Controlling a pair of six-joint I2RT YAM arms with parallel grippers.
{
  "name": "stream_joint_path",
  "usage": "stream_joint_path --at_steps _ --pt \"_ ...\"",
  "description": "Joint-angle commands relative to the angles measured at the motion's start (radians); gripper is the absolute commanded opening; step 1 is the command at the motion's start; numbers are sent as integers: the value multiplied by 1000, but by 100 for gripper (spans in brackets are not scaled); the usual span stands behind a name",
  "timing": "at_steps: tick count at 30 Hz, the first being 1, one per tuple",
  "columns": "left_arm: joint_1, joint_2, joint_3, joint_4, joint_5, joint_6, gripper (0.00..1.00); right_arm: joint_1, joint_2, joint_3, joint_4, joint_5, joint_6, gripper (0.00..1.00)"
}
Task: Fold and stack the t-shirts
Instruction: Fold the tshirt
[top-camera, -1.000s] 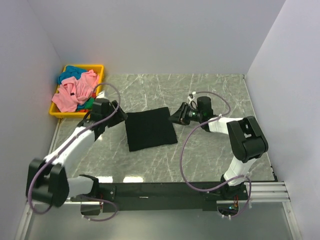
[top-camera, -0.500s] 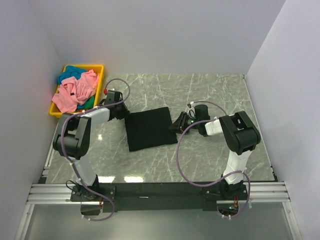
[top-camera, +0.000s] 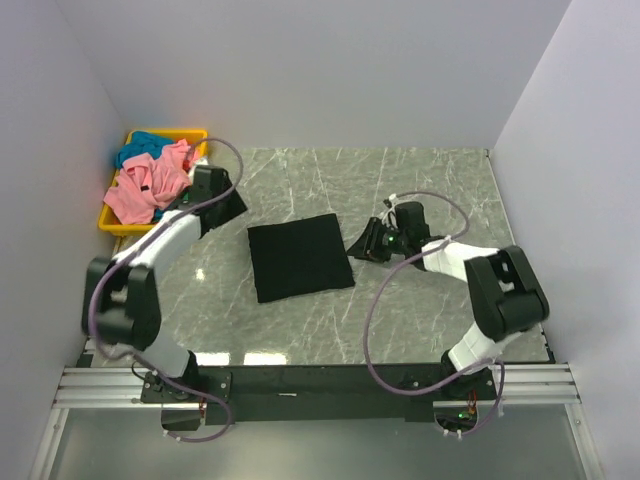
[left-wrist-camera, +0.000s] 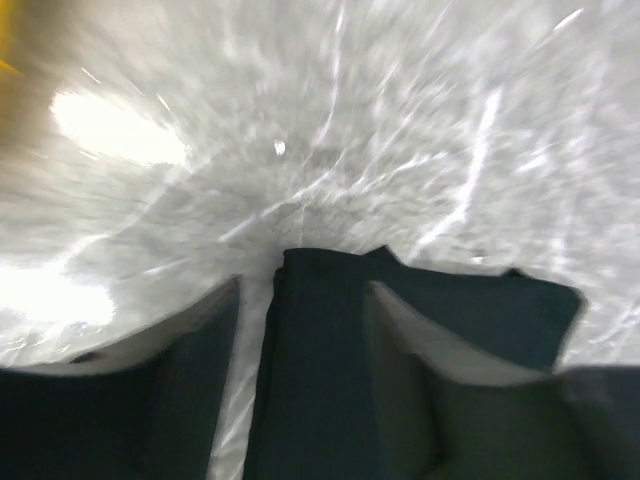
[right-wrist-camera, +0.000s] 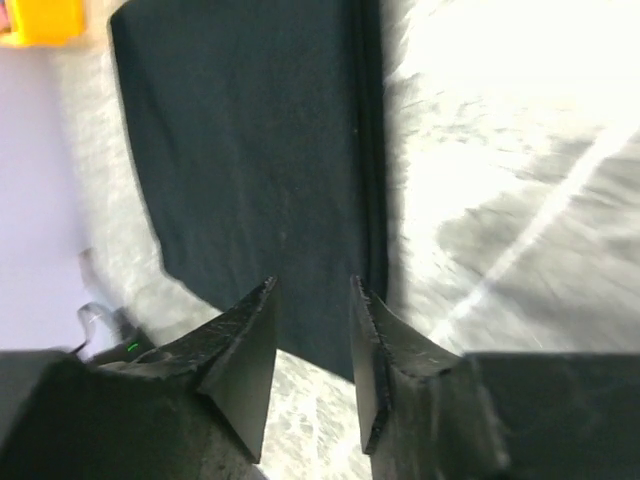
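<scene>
T-shirts sit in two places. The black t-shirt (top-camera: 300, 258) lies folded into a flat, slightly skewed square at the middle of the marble-patterned table (top-camera: 440, 190), with neither arm touching it. The pink t-shirt (top-camera: 150, 185) and the teal t-shirt (top-camera: 145, 145) are heaped unfolded in a yellow bin (top-camera: 195, 133) at ten o'clock on the table, pink spilling over teal. The left claw (top-camera: 236, 207) hangs just beside the bin's near right corner, at ten o'clock from the black t-shirt and apart from it. Its wrist view is blurred but shows the two fingers (left-wrist-camera: 190, 350) spread wide with nothing between them, the folded shirt's corner lying on the table ahead. The right claw (top-camera: 356, 247) sits low at three o'clock from the black t-shirt, just beside its right edge and pointing toward it. Its fingers (right-wrist-camera: 240, 350) stand a narrow gap apart, gripping nothing, and the layered edge of the shirt runs straight ahead of that gap.
</scene>
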Motion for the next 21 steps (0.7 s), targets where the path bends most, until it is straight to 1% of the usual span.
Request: stream_joint_path --at_steps 1,3,4,6,7,8,10,15,21 --pt "3 -181 28 -81 -108 63 62 19 -119 60 -256 214 -123 42" --pt "1 -241 6 -117 -136 86 69 29 -148 69 -316 286 -142 45" --pt "3 -301 -23 -124 -143 94 77 42 -155 72 -356 300 -157 46" --pt "3 -361 -60 -140 -162 112 85 57 -168 74 -382 328 -165 49" --pt "3 -416 -96 -146 -170 117 91 69 -173 75 -402 353 -168 50" --pt "3 -444 -113 -150 -174 128 94 89 -173 77 -407 361 -168 52" --pt "1 -510 -156 -173 -194 135 99 111 -166 80 -413 369 -164 52" --pt "3 -607 -232 -199 -208 144 99 174 -121 104 -414 400 -148 52" --pt "1 -637 -304 -236 -111 100 99 223 -60 132 -407 411 -134 52"
